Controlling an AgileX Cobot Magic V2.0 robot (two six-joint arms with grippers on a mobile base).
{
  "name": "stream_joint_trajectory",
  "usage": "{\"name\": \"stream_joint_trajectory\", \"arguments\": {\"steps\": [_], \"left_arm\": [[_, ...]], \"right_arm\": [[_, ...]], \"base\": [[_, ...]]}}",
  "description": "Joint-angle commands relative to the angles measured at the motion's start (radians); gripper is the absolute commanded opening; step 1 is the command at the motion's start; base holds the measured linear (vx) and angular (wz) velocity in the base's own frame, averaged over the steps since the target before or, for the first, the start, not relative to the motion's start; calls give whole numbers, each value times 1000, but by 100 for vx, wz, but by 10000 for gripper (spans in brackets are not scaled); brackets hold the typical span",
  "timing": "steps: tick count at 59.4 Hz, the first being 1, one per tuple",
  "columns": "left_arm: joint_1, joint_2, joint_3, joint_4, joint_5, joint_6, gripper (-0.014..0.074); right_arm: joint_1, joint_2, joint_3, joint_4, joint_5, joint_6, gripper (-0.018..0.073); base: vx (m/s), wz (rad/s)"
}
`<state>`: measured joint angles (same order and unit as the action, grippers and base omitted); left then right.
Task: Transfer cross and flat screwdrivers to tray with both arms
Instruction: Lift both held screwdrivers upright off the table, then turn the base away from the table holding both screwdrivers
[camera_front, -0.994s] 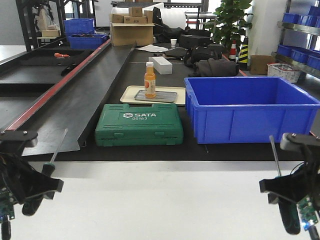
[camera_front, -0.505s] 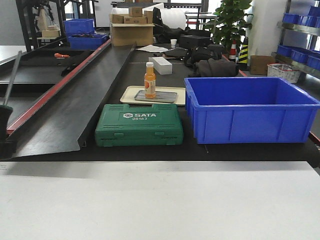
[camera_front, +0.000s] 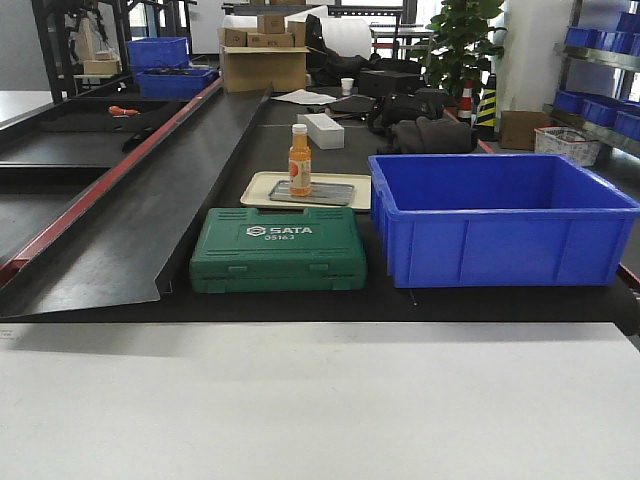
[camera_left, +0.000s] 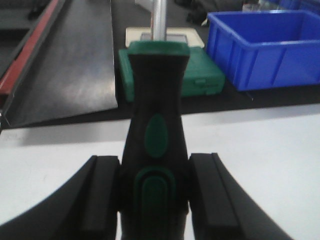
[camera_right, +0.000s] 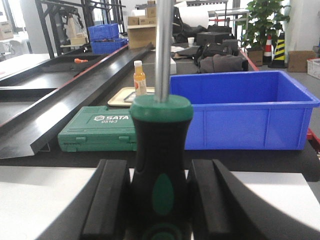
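The left gripper (camera_left: 156, 197) is clamped on the handle of the left-hand screwdriver (camera_left: 156, 110), black pads pressed against both its sides, and the right gripper (camera_right: 159, 205) grips the right-hand screwdriver (camera_right: 161, 145) likewise, shafts pointing up.

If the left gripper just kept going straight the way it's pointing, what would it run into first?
Probably the green tool case, dead ahead past the white table edge; the held screwdriver would lead. Height is hard to judge.
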<state>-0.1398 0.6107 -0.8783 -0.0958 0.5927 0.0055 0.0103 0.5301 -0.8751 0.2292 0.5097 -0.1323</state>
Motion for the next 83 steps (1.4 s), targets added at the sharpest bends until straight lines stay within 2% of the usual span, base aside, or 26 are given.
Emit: {"name": "stream_joint_trajectory", "arguments": {"steps": [1,19,34,58,74,83], "left_arm": [[-4,-57,-27,-14,-123,1,0],[-4,-95,-27,-12,-136,1,0],[-4,-99,-27,-14,-213,0,0],[-4,-99,-27,-14,-190,0,0],[-4,-99,-27,-14,-185,0,0],[-4,-99,-27,-14,-185,0,0]], "right_arm": [[-2,-9,-29,6,-94,-5,-8],[-2,-12,-29,6,-98,-5,-8],[-2,-15,-29,5,-98,-6,-8],[-2,-19,-29,2,-109,-6,-8],[-2,-19,-29,18,-209,-6,-8],[-2,-19,-29,18,-204,-5,-8]], "base": [[0,0],[0,0],[0,0],[0,0],[0,0],[0,0]]}}
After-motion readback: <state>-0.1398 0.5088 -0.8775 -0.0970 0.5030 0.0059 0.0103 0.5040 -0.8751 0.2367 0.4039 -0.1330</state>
